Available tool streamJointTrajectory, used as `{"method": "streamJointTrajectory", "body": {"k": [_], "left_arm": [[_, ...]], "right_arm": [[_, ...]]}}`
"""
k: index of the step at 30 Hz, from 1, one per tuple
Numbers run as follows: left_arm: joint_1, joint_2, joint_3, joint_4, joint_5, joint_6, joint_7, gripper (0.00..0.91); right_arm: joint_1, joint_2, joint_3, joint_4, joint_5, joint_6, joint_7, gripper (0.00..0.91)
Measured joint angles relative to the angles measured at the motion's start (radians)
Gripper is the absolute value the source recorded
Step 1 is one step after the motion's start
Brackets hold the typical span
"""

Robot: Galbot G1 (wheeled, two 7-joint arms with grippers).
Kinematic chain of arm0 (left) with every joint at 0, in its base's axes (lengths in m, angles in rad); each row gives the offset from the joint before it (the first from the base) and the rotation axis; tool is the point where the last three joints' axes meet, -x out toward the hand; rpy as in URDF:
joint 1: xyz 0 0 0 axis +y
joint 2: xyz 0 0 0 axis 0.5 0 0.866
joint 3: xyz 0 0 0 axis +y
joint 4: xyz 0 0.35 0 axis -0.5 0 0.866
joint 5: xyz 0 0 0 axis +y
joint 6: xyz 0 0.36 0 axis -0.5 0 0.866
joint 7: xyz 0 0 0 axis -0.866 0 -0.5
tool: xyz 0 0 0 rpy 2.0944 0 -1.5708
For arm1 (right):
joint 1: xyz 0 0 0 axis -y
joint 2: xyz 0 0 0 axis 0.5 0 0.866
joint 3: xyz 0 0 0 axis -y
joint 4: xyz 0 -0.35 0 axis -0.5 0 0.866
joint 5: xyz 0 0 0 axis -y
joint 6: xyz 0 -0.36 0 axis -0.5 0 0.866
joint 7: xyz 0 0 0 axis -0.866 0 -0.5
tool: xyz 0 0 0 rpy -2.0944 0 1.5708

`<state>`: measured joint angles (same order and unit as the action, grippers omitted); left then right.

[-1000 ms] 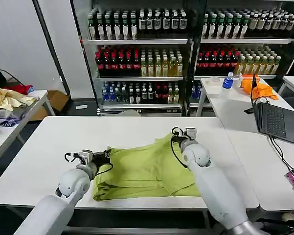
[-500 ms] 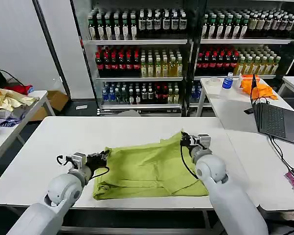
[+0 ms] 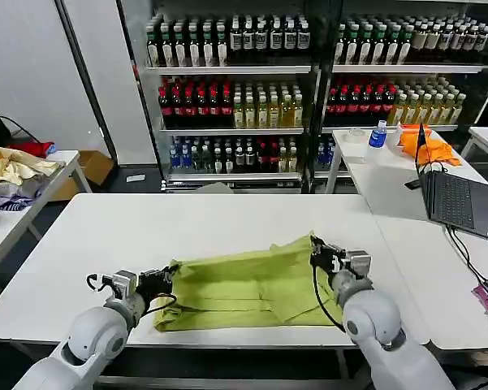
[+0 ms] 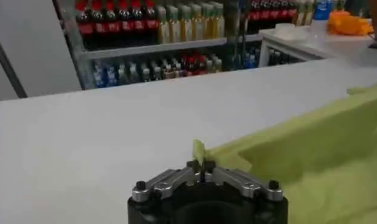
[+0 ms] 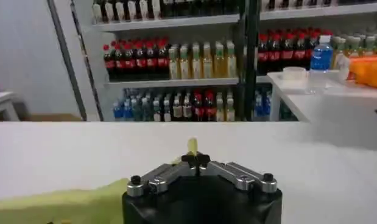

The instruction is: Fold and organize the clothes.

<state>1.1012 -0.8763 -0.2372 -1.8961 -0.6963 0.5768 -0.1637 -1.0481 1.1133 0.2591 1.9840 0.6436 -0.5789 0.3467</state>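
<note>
Shelves [image 3: 235, 130] behind the white worktop [image 3: 105, 236] hold rows of bottled drinks. The lime T-shirt [image 3: 244, 284] lies folded near the worktop's front edge, stretched between the left gripper [image 3: 164, 279], low at its left corner, and the right gripper [image 3: 318, 253], at its raised far-right corner; each gripper's fingers are closed together on a pinch of the fabric. A laptop [image 3: 463, 203] and orange cloth [image 3: 426, 146] sit on the table to the right, and a clothes pile [image 3: 8, 175] on the left one.
</note>
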Motion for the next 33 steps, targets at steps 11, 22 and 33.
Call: {"method": "streamJointTrajectory", "body": {"k": [11,22,33], "left_arm": [[0.048,0.007,-0.015,-0.007,0.015,0.0,0.004,0.02],[0.093,0.002,-0.011,-0.03,0.056,-0.002,0.016,0.02],[0.122,0.009,-0.024,-0.045,0.087,-0.004,0.019,0.02]], "right_arm": [[-0.083,0.012,0.029,0.04,-0.003,-0.001,0.018,0.0],[-0.15,0.03,0.049,0.066,-0.027,-0.001,0.021,0.0],[-0.214,0.038,0.069,0.115,-0.038,-0.001,0.026,0.0]]}}
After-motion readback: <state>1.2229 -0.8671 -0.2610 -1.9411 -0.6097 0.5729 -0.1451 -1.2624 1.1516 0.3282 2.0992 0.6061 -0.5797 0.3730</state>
